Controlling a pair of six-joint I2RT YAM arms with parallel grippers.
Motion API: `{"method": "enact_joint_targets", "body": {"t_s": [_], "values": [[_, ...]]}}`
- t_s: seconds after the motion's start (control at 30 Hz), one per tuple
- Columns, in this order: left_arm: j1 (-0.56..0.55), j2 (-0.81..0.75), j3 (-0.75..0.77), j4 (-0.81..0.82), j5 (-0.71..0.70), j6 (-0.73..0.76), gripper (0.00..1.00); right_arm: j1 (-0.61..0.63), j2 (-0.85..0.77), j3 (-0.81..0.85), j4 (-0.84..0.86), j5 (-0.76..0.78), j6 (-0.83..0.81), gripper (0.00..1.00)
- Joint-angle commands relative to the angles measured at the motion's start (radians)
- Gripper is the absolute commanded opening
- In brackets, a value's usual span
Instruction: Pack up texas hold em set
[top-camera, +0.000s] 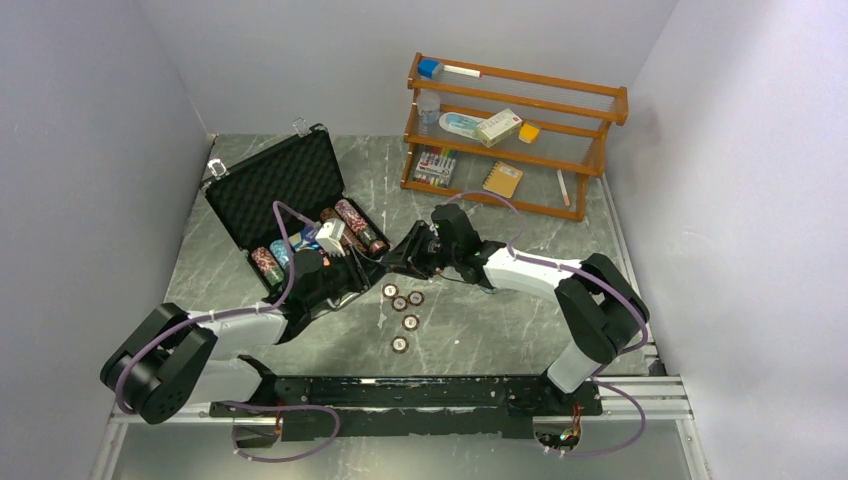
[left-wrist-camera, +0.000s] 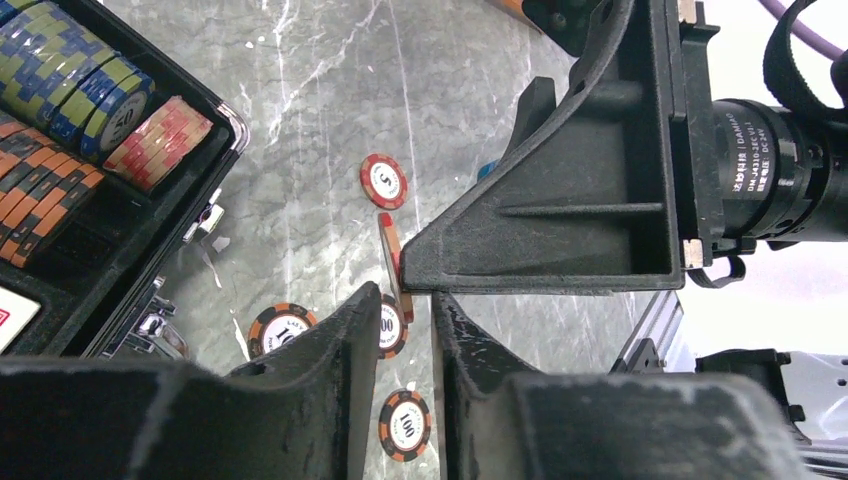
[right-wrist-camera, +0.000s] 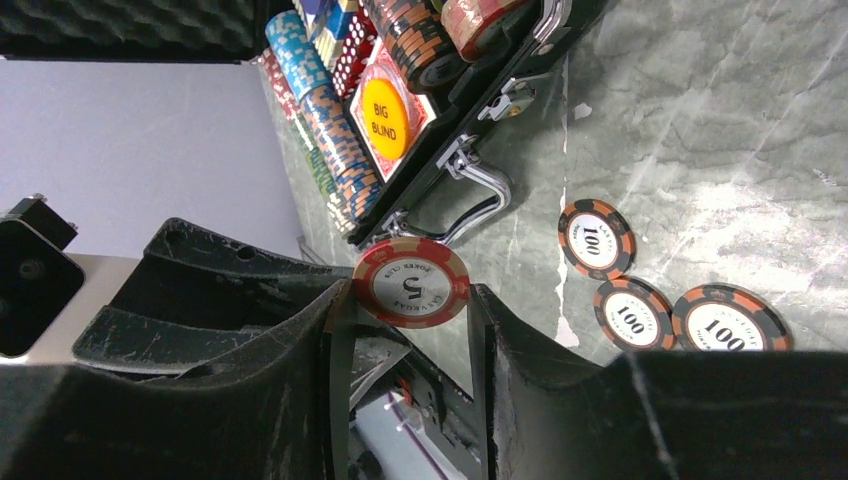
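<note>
The black case (top-camera: 290, 195) lies open at the back left, with rows of chips (left-wrist-camera: 70, 70) and an orange BIG BLIND disc (right-wrist-camera: 385, 118) inside. My right gripper (right-wrist-camera: 410, 300) is shut on a red 5 chip (right-wrist-camera: 411, 283), pinched by its rim above the table. In the left wrist view that chip (left-wrist-camera: 390, 255) shows edge-on. My left gripper (left-wrist-camera: 408, 295) has its tips on either side of the chip's lower end, with a narrow gap still showing. Both grippers meet in front of the case (top-camera: 395, 262). Several 100 chips (top-camera: 404, 300) and another red 5 chip (left-wrist-camera: 384, 181) lie flat on the table.
A wooden shelf (top-camera: 515, 135) with boxes, pens and a notebook stands at the back right. The case's metal handle (right-wrist-camera: 480, 200) and latches stick out toward the loose chips. Grey walls close in both sides.
</note>
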Motion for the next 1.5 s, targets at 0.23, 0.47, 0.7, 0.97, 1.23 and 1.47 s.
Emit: {"method": "enact_joint_targets", "body": {"t_s": [0.23,0.47,0.7,0.97,1.23,1.47], "values": [[-0.009,0.034,0.052,0.091,-0.032,0.016,0.08,0.000,-0.023,-0.025,0.061,-0.030,0.061,0.45],[-0.009,-0.021,0.096,-0.083,-0.043,0.121,0.07,-0.038,-0.029,0.003,0.023,-0.015,-0.053,0.69],[-0.009,-0.102,0.267,-0.540,-0.069,0.327,0.07,-0.138,-0.132,-0.019,-0.017,0.035,-0.177,0.76],[-0.009,0.018,0.596,-1.009,-0.130,0.583,0.07,-0.254,-0.197,-0.090,-0.051,0.048,-0.248,0.76],[-0.008,0.283,0.850,-1.234,-0.103,0.786,0.07,-0.310,-0.202,-0.154,-0.016,-0.002,-0.271,0.75],[-0.009,0.424,0.977,-1.278,-0.124,0.836,0.07,-0.354,-0.182,-0.182,0.013,-0.056,-0.281,0.75]]}}
